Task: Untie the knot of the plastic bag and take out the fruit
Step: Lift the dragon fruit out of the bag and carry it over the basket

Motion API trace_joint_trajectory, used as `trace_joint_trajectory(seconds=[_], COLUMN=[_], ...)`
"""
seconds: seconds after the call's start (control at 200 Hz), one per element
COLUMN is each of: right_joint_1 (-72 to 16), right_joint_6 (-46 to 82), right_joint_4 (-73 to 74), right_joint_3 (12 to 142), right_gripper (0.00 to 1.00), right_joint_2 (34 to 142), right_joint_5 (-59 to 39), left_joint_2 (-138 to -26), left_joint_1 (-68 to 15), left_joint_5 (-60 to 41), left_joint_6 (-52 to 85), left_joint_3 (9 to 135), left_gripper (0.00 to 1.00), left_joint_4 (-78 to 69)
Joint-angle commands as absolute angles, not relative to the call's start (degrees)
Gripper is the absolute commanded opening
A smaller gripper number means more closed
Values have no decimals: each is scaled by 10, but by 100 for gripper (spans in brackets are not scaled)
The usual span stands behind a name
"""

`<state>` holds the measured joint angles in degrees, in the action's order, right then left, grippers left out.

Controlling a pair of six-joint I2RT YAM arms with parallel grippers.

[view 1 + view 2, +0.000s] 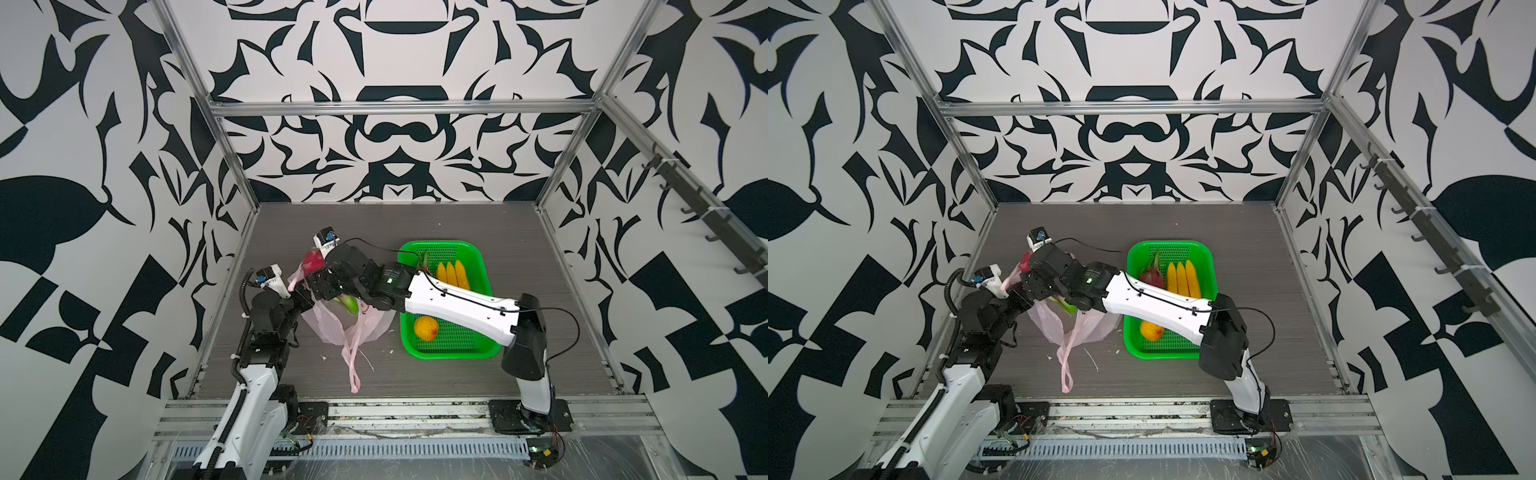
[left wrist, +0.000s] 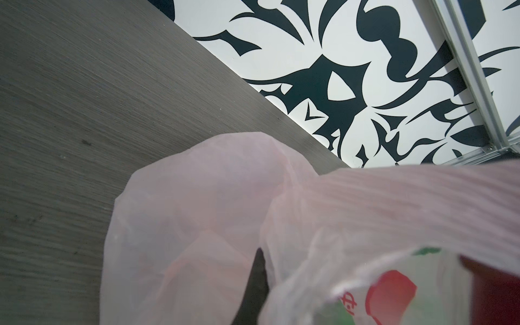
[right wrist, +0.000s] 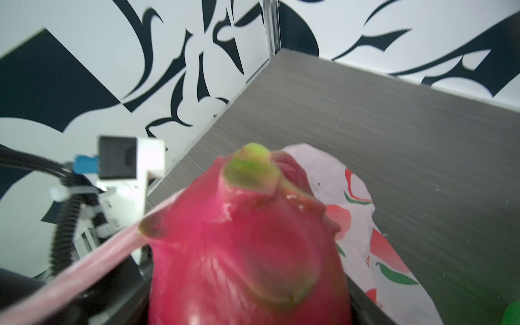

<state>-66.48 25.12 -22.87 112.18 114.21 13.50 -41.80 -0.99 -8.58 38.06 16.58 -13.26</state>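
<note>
Most of the job looks done. I see no knot: the bag [image 1: 357,328] gapes open on the surface [image 1: 415,382], and its long handles [image 1: 351,365] trail loose towards the front edge, so I judge the tie undone. In the green basket [image 1: 457,355], just to the right of the bag, lie the bananas [image 1: 453,274], the round fruit [image 1: 426,328] and, in a top view, the other dragon fruit [image 1: 1152,276], half hidden under my right arm.

What is left is a green fruit still in the bag and the last dragon fruit [image 1: 310,261]. My right tool [image 1: 311,274] has reached across the middle and clasps it, jaws wide on either side of its body. It sits at the bag's mouth; I cannot tell whether it is fully clear of the film. My left tool [image 1: 302,300] is pressed together on a pinch of the bag, with a pink strand pulled taut beside the fruit.

The fruit is magenta, glossy, with a green-tipped stub end and green scales. The bag is thin, crumpled, translucent pink with red and green print. To finish, I think both fruits must be carried to the basket.
</note>
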Motion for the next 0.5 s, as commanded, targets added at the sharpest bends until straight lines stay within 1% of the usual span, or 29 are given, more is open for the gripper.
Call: trace_joint_trajectory(seconds=[0.0,0.275,0.495], right_joint_1=[-666,-656,-642], right_joint_6=[231,228,222], right_joint_4=[-201,-197,-196], right_joint_3=[1156,1144,1091], right_gripper=[10,10,10], right_joint_2=[1135,1107,1053], right_joint_5=[157,162,208], left_joint_2=[-416,-434,-445], left_joint_1=[-9,-9,-9], left_joint_5=[-74,-57,-53], left_joint_6=[378,367,359], left_joint_3=[158,163,166], left_gripper=[0,0,0], left_joint_4=[-129,-145,-153])
